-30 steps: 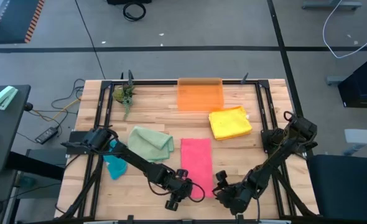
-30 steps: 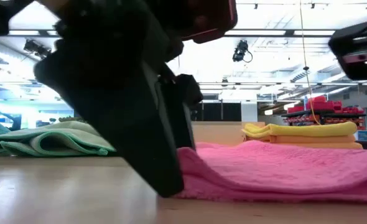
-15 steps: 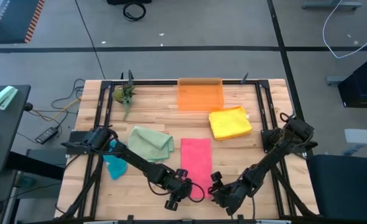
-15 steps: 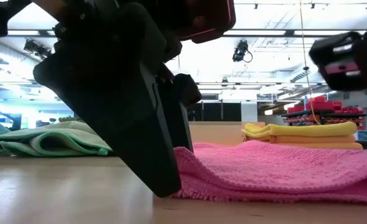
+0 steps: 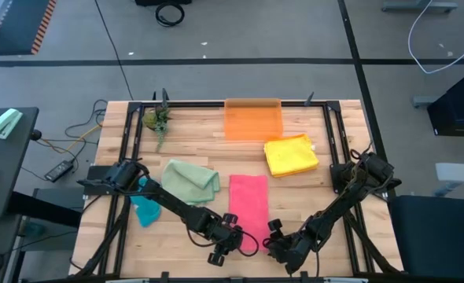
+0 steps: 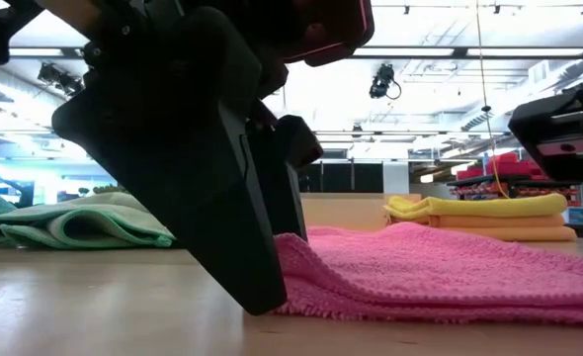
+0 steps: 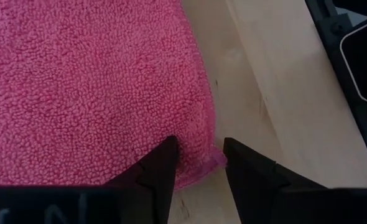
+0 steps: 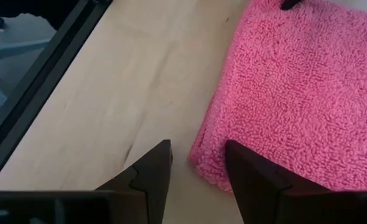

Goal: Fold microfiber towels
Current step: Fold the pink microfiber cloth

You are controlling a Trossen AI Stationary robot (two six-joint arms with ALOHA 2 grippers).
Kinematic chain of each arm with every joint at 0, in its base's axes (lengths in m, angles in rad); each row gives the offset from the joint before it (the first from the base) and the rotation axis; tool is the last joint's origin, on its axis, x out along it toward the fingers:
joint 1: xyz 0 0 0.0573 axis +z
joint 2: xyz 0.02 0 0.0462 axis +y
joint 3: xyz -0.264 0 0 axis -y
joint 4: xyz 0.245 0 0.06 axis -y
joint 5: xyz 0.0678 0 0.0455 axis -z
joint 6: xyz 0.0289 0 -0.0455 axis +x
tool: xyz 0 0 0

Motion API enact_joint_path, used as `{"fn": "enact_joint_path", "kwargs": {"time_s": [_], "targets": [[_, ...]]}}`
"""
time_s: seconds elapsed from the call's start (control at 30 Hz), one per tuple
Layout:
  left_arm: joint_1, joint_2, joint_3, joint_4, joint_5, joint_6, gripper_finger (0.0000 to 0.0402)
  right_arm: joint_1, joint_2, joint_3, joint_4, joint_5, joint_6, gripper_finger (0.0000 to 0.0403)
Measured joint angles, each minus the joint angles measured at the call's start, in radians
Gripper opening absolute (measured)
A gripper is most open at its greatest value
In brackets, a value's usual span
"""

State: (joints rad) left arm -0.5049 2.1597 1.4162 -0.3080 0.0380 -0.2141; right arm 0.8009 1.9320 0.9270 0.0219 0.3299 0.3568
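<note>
Two towels look finished already: a yellow microfiber towel [image 5: 291,155] sits folded into a thick square near the far right of the wooden table [image 5: 193,134], just in front of the translucent orange plastic bin [image 5: 253,119], and a sage green microfiber towel [image 5: 191,180] lies folded, a bit loosely, toward the left. A teal microfiber cloth [image 5: 146,206] lies crumpled at the left edge under the left arm, and I judge it is not yet folded.

The work in hand is the pink microfiber towel [image 5: 248,206], lying as a long narrow strip in the middle of the table, so I take it that it has had one fold and needs another, end to end. Both arms are down at its near end. The left gripper [image 7: 199,163] has its fingers narrowly parted, straddling the near left corner of the pink towel, pads on the cloth but not pinched shut. The right gripper [image 8: 197,163] hangs at the near right corner, fingers also narrowly apart, the corner between them with bare wood under one finger; it grips nothing yet.
</note>
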Motion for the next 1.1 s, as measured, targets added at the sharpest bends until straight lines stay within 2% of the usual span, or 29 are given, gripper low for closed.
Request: {"fn": "enact_joint_path", "kwargs": {"time_s": [0.2,0.3,0.37,0.53,0.77,0.9,1.1], "targets": [[0.0,0.0,0.0,-0.001,-0.004,0.001,0.0118,0.001,0.001,0.001,-0.011,0.003,0.003,0.0098],[0.0,0.0,0.0,-0.002,-0.007,0.006,0.0095,0.001,0.002,0.0,-0.015,0.013,0.0,0.0057],[0.0,0.0,-0.001,-0.002,-0.012,0.02,0.0073,0.001,0.002,-0.001,-0.015,0.026,0.013,0.0043],[-0.004,0.0,-0.001,0.001,-0.032,0.041,0.0012,0.001,0.003,-0.003,-0.005,0.045,0.067,0.0038],[-0.007,-0.025,-0.003,-0.002,-0.026,0.049,0.0007,-0.002,-0.074,-0.012,-0.037,0.061,0.15,0.0038],[-0.027,-0.092,-0.01,-0.024,-0.008,0.042,0.0009,0.019,-0.148,-0.007,-0.013,0.056,0.234,0.0038],[-0.079,-0.171,-0.004,-0.005,-0.012,-0.013,0.0009,0.067,-0.173,-0.005,0.014,0.06,0.402,0.0038]]}}
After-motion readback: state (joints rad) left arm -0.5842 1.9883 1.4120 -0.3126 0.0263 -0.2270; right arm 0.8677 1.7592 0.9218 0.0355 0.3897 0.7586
